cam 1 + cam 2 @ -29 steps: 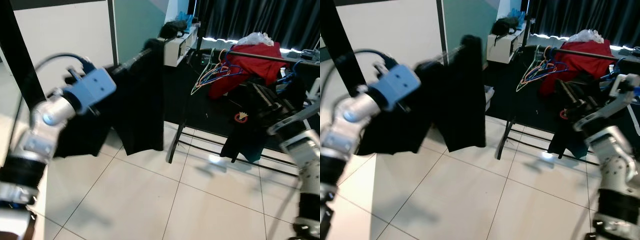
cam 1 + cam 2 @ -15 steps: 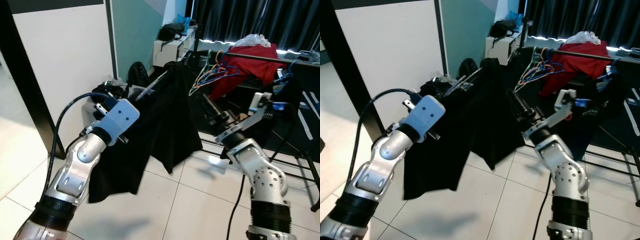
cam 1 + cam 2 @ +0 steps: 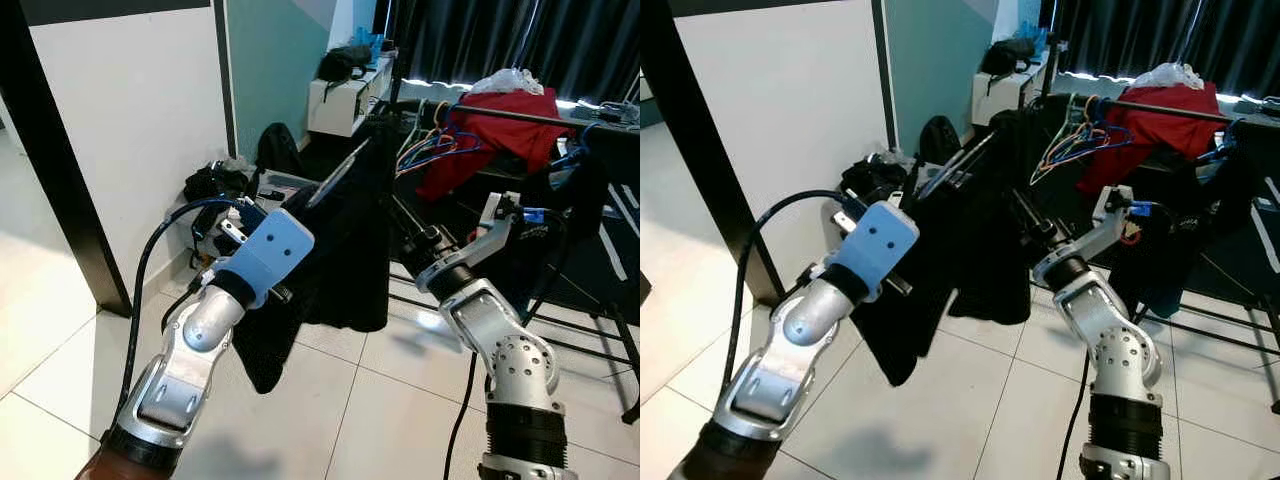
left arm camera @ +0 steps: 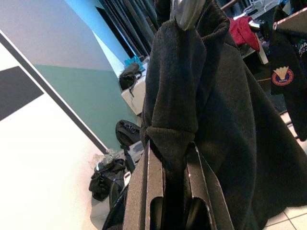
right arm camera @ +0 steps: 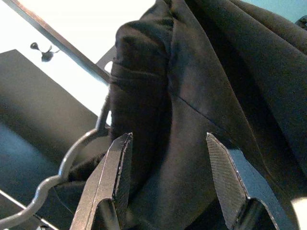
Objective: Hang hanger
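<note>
A black garment (image 3: 350, 255) hangs on a metal hanger (image 4: 187, 8) and is held up in front of the clothes rail (image 3: 520, 115). My left gripper (image 4: 170, 149) is shut on a fold of the cloth at the hanger's shoulder, and its fingers (image 3: 335, 180) slant up from the blue wrist camera. My right gripper (image 5: 168, 140) is open, with one finger (image 5: 115, 177) on each side of the garment's upper edge, beside the grey hanger hook (image 5: 76, 153). From the head, the right gripper (image 3: 1025, 215) reaches into the cloth from the right.
The rail, with a red garment (image 3: 500, 125) behind it, carries several coloured wire hangers (image 3: 430, 150) and dark clothes (image 3: 560, 200). Its base bars (image 3: 560, 330) lie on the tiled floor. Bags (image 3: 215, 185) sit by the white wall at the left, with a white shelf (image 3: 345, 100) behind.
The left arm has carried the garment to the right, nearer the rail. The right gripper has come up against the cloth. The camera has hardly turned.
</note>
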### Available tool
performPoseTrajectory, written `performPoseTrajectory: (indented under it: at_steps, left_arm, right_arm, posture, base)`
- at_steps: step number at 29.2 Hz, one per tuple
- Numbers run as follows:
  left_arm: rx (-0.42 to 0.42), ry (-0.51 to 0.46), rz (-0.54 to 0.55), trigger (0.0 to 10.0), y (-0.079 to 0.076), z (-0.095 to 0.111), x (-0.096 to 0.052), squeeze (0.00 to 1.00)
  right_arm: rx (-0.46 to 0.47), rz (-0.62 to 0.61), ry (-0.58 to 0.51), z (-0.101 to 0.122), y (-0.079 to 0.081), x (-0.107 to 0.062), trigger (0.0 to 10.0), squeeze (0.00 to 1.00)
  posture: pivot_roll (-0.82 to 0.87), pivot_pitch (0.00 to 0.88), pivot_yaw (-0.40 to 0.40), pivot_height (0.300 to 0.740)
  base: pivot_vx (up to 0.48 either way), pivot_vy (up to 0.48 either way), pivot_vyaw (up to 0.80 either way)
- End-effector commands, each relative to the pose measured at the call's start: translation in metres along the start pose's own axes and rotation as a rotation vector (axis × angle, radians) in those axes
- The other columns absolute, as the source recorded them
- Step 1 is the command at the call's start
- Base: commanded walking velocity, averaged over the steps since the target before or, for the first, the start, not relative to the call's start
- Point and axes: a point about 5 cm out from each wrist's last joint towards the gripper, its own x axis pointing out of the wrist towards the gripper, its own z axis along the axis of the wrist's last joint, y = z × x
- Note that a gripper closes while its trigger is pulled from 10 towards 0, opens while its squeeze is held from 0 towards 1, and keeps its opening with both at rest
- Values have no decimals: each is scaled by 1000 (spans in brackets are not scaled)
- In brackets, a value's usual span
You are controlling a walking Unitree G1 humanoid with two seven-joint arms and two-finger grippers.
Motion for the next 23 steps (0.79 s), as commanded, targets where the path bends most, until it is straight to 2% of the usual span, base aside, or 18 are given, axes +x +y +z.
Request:
performPoseTrajectory:
  at_steps: [1,7,12,23]
  left_arm:
    - [17,-38,22,10000,1,10,-2,0]
    - [23,-27,11,10000,-3,11,-4,0]
    - [24,-18,9,10000,-4,13,-4,0]
    - [9,-51,9,10000,-8,23,-5,0]
  right_arm:
    - [9,29,-18,4,7,1,10000,0]
    - [33,138,-15,4,24,1,10000,0]
    - [45,170,-16,5,30,1,10000,0]
    - [19,62,27,-5,18,8,10000,0]
  posture:
    - [-23,0,-53,740]
    - [-21,0,-56,740]
    - [-22,0,-54,740]
    - [-18,0,-61,740]
  base:
    - [0,0,0]
    - [0,0,0]
    - [0,0,0]
    - [0,0,0]
